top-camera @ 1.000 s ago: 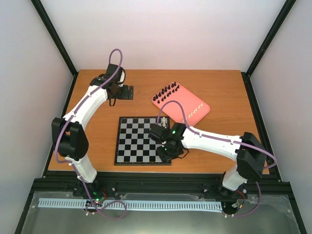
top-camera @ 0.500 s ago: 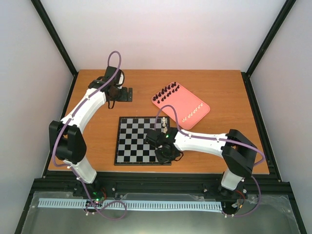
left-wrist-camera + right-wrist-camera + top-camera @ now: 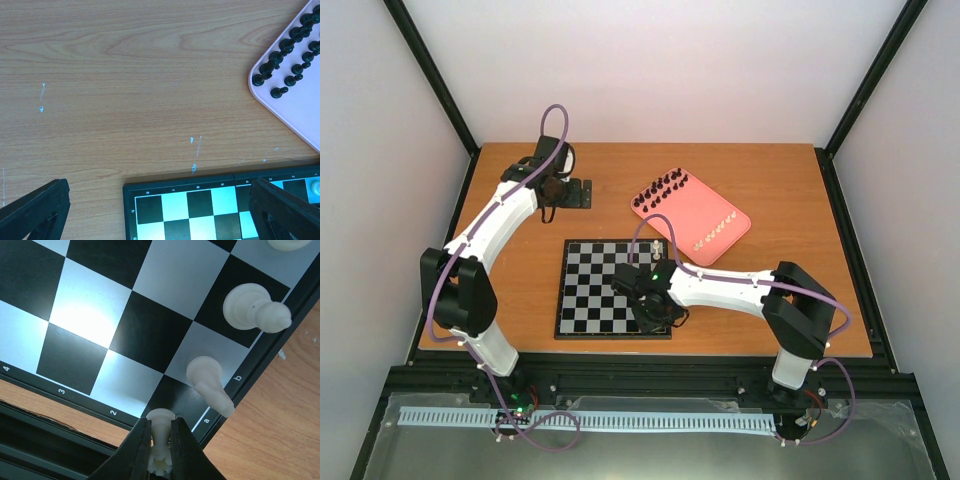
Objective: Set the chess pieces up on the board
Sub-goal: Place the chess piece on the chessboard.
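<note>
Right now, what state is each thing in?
Right tool, shut on white piece.
Left tool, open and empty.
Board, lying flat, mostly bare.
Placed white pieces, standing along the board's edge.
Pink tray, flat, holding both colours.
Black pieces, standing on the tray.

The wooden table [image 3: 780, 180] carries the board [image 3: 595, 285] and a pink tray [image 3: 705, 210].

At 6 o'clock the right gripper [image 3: 160, 432] pinches a cream-white chess piece [image 3: 161, 419] between its black fingers, over the chessboard [image 3: 90, 315] edge beside the letter a. A second white piece [image 3: 209, 382] stands at 4 o'clock and a third white piece [image 3: 252, 307] at 2 o'clock. The wooden table [image 3: 270, 440] shows at 5 o'clock.
</note>
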Robot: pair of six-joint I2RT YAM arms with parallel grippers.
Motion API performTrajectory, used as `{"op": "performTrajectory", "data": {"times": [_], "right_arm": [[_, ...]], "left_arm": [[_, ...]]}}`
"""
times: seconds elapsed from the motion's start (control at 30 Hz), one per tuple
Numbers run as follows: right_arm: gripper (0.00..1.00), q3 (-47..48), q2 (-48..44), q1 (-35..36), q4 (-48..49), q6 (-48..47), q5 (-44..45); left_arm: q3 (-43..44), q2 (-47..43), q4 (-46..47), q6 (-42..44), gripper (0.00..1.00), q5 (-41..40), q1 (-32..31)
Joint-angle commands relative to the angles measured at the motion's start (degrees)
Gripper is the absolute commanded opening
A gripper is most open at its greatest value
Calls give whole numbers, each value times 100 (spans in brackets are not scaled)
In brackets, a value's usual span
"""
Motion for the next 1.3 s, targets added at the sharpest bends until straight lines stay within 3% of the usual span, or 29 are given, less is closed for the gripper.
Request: {"op": "performTrajectory", "data": {"times": [0.0, 0.93, 1.07, 1.13, 1.27], "right_arm": [[8, 120, 58, -56, -92, -88, -11], [12, -10, 286, -202, -37, -257, -26], [24, 19, 293, -211, -23, -324, -46], [34, 27, 239, -211, -27, -331, -26], [43, 49, 100, -211, -66, -406, -3]], "left_arm": [[27, -109, 68, -20, 100, -67, -5], [-32, -86, 115, -26, 100, -73, -10], [-29, -62, 111, -26, 100, -60, -12], [-24, -50, 108, -28, 100, -69, -3], [-6, -30, 111, -30, 100, -69, -10]]}}
